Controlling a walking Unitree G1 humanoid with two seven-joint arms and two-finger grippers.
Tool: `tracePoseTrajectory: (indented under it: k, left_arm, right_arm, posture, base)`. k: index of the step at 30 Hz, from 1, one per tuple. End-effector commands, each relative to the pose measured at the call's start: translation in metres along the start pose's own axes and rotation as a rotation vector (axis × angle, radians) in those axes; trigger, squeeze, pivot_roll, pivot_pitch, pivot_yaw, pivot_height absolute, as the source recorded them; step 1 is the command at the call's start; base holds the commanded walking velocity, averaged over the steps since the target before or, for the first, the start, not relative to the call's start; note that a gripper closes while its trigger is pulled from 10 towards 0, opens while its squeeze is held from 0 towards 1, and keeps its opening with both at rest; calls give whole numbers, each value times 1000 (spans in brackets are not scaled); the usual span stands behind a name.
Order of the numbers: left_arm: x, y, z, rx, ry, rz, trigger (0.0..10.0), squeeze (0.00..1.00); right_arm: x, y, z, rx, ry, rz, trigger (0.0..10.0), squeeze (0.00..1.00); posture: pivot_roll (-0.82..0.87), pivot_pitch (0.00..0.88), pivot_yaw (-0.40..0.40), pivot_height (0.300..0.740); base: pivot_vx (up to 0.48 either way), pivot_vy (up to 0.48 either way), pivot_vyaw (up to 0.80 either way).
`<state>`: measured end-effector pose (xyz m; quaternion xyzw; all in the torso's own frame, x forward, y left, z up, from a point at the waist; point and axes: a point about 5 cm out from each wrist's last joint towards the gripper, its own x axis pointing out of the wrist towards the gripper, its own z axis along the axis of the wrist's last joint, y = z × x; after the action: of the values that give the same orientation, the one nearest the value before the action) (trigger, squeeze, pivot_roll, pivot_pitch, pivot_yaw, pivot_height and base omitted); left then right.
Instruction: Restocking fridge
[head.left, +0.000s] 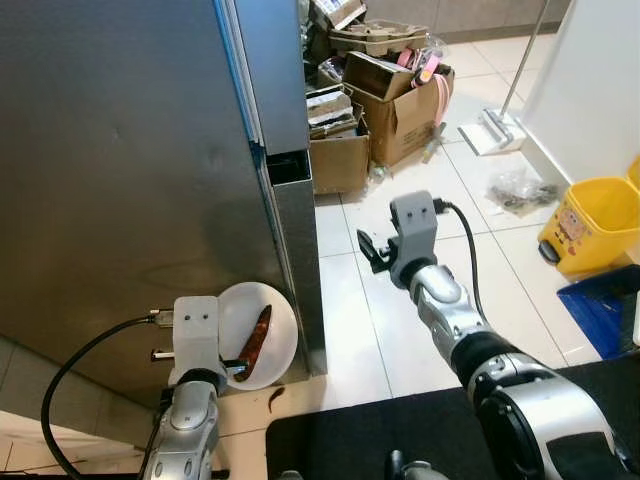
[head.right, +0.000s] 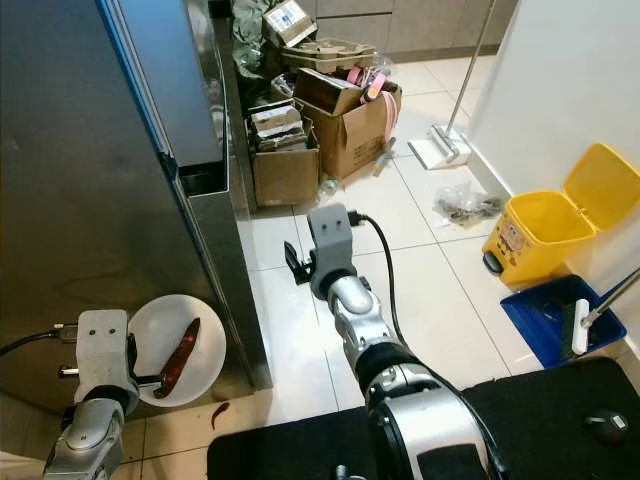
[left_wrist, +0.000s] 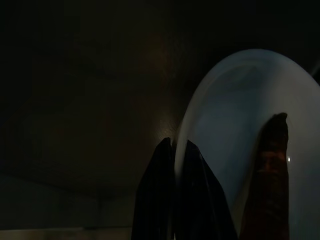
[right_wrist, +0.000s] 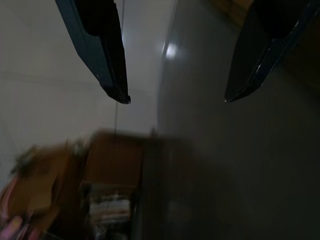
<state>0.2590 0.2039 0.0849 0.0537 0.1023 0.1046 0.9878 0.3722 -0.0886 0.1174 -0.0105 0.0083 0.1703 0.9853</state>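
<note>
Nearest to the camera, low on the robot's left, the left gripper (left_wrist: 175, 150) is closed on the rim of a white plate (head.left: 282, 340), and it holds the plate close against the steel front of the fridge (head.left: 120, 180). On the plate lies one long reddish-brown piece of food (head.left: 255, 340); what kind of food it is I cannot tell. The left wrist view is very dark, but it shows the two black fingers (left_wrist: 155, 195) pressed together at the plate's edge, which the head views do not show because the wrist block covers them. A small dark red scrap (head.right: 219, 413) lies on the floor tiles under the plate.

To the right, the right gripper (right_wrist: 175, 100) is held out beside the fridge's edge. In the head views its fingers are hard to read, but the right wrist view shows them wide apart and holding nothing. Further back stand cardboard boxes (head.left: 395, 100), and a yellow bin (head.right: 555, 215) stands by the wall.
</note>
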Motion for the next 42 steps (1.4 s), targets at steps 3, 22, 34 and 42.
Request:
tracePoseTrajectory:
  k: [3, 22, 34, 42]
  left_arm:
    - [-5, -4, -8, -25, 48, -76, 10000, 0]
    - [-23, -11, 0, -211, 153, -497, 10000, 0]
    - [-26, -33, 4, -246, 151, -582, 10000, 0]
    - [-33, -44, 12, -261, 132, -712, 10000, 0]
  right_arm:
    - [-15, 4, -25, 22, 44, 33, 10000, 0]
    - [-90, 8, -50, 231, 19, 223, 10000, 0]
    - [-107, 8, -35, 358, 79, 300, 10000, 0]
    - [-108, 14, -45, 386, 180, 341, 10000, 0]
  posture:
    - [35, 190, 17, 717]
    - [-17, 183, 11, 717]
    - [-32, 175, 2, 717]
    - [-29, 166, 5, 717]
  base:
    - [0, 0, 0]
    - [0, 0, 0]
    - [0, 0, 0]
    - [0, 0, 0]
